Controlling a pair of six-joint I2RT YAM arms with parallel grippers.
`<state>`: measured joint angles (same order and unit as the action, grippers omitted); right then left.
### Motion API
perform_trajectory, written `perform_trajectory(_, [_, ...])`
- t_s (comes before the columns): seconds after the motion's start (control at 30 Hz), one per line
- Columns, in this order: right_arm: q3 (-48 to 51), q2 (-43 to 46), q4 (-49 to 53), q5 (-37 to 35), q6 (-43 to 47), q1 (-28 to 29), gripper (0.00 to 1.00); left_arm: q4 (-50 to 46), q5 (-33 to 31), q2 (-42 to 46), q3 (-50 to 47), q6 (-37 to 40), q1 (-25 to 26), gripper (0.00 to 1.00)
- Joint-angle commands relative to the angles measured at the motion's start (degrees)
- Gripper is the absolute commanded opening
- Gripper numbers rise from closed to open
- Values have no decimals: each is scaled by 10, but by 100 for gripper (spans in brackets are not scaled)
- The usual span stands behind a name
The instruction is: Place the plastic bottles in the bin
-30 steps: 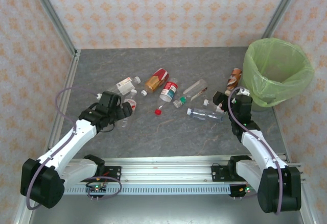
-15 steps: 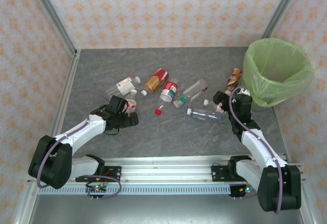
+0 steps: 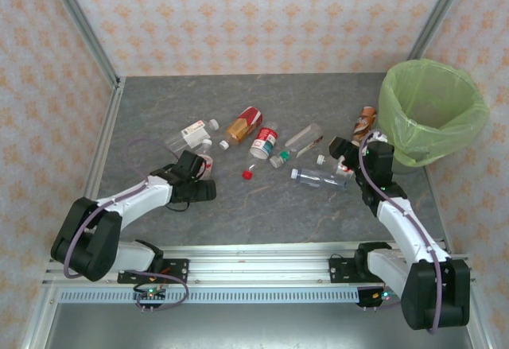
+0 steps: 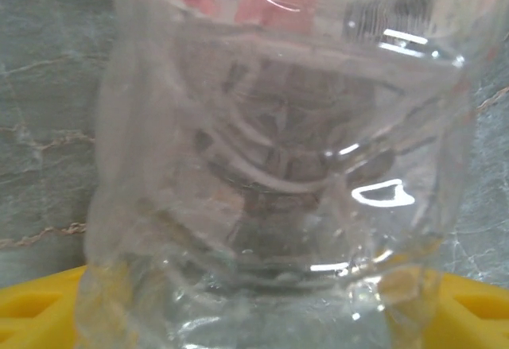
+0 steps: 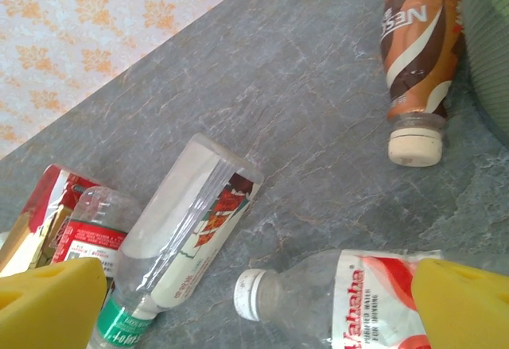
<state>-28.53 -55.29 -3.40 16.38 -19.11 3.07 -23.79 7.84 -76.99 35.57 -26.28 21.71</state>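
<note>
Your left pincer (image 4: 254, 311) slid right around the crumpled clear plastic bottle (image 4: 278, 166); can't tell if pinched.
Right pincer (image 5: 254, 301) spread; thin walls may buckle, bottle slips.

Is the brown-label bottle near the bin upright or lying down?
Lying down: the brown-label bottle rests lengthwise on the table.

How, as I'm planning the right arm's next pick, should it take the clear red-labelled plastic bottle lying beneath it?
Grip the labelled middle of the clear red-labelled plastic bottle, probably from straight above. It lies on its side, lengthwise between the open jaws, so they likely need a quarter turn to close across it.
</note>
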Motion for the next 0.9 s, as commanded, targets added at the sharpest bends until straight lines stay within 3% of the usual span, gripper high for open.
perform_trajectory(0.0, [-43,4,36,22,8,9,99,-17,-35,-16,30,15,12,75])
perform_trajectory(0.13, [-56,3,77,15,33,16,99,-22,-47,-17,34,14,24,70])
perform_trajectory(0.27, [-55,-9,60,22,24,22,99,-11,-26,-12,30,30,29,67])
perform_trajectory(0.6, [-122,-82,53,18,14,62,99,-7,-44,2,33,44,56,54])
perform_trajectory(0.87, [-165,-101,64,49,-33,68,99,22,-25,45,48,55,88,52])
